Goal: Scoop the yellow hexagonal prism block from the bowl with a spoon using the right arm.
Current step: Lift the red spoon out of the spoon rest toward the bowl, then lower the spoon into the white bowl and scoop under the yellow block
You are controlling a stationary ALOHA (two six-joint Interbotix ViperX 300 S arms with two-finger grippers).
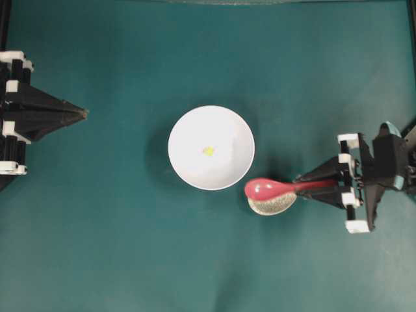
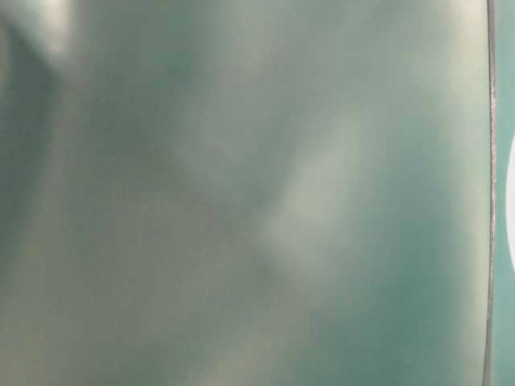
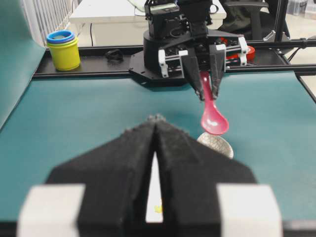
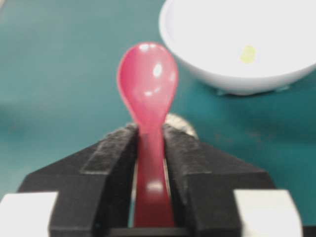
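Note:
A tiny yellow hexagonal prism block (image 1: pixel 208 151) lies near the middle of the large white bowl (image 1: pixel 188 127) at the table's centre. My right gripper (image 1: pixel 304 182) is shut on the handle of the red-pink spoon (image 1: pixel 263 188), whose scoop points toward the bowl and hangs just right of its rim. From the right wrist the spoon (image 4: pixel 148 84) sticks out ahead of the gripper (image 4: pixel 149 132), with the bowl (image 4: pixel 217 74) and block (image 4: pixel 247 54) up to the right. My left gripper (image 1: pixel 82 114) rests shut at the far left, its tips (image 3: pixel 156 120) together.
A small speckled beige dish (image 1: pixel 270 206) sits under the spoon's scoop, right of the bowl. In the left wrist view a yellow cup with a blue rim (image 3: pixel 63 49) stands on the black rail at the far side. The table-level view is a blurred teal wash.

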